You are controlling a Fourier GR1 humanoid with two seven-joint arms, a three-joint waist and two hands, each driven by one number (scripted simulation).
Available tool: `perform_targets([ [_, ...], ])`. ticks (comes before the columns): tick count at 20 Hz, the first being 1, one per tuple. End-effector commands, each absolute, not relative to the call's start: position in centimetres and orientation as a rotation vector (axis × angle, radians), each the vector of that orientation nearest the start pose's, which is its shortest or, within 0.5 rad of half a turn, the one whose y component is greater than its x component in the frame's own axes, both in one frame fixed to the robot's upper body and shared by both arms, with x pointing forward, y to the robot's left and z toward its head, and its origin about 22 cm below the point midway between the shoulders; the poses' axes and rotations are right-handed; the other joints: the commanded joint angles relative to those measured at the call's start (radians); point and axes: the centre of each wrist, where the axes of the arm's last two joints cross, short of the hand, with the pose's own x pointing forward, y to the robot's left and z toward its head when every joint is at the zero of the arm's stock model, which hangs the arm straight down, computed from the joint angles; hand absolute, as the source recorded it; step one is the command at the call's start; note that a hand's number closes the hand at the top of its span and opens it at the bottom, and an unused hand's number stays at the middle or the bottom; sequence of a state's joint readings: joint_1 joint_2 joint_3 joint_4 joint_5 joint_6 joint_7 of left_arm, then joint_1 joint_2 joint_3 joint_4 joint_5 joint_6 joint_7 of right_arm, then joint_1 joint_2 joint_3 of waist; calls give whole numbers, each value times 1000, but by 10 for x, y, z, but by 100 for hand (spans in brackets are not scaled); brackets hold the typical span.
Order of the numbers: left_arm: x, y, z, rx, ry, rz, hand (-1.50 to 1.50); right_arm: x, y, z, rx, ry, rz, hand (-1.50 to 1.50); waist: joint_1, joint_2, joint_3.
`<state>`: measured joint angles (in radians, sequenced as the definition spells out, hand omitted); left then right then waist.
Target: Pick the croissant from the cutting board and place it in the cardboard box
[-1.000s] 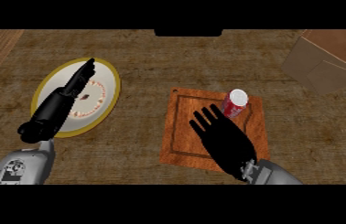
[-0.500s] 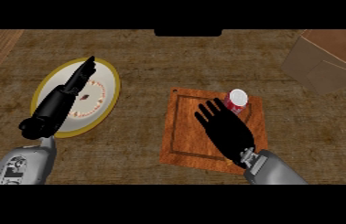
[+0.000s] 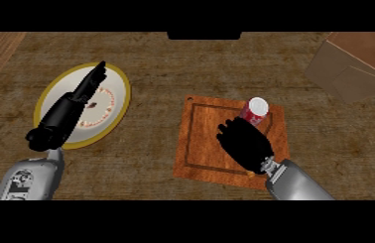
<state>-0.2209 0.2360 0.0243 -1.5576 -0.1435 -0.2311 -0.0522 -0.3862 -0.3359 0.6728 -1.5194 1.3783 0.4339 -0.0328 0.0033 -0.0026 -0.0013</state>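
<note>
A wooden cutting board (image 3: 201, 143) lies right of centre on the counter. My right hand (image 3: 245, 140) is down on the board with its fingers curled under. It covers the croissant; only a small tan bit (image 3: 251, 173) shows by the wrist. A red can with a white top (image 3: 256, 110) stands on the board's far right corner, just beyond the fingertips. The cardboard box (image 3: 348, 63) sits at the far right edge, well away from the hand. My left hand (image 3: 73, 108) lies open with straight fingers over a plate.
A yellow-rimmed white plate (image 3: 117, 83) with a printed pattern on it sits at the left, partly under my left forearm. Bare wooden counter (image 3: 219, 63) stretches between the board and the box.
My right hand's fingers were spread flat above the board; they have curled down and the hand has lowered onto the board. The left hand has not moved.
</note>
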Motion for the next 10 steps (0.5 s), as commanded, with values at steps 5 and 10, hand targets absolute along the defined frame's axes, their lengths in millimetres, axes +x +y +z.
perform_targets([
  [5,295,256,54,97,-1756,-544,0,312,-147,43,1190,2177,-2969,150,8,12,2],
  [10,291,265,55,65,-1766,-563,0,360,-156,52,1225,2654,-2964,150,35,19,2],
])
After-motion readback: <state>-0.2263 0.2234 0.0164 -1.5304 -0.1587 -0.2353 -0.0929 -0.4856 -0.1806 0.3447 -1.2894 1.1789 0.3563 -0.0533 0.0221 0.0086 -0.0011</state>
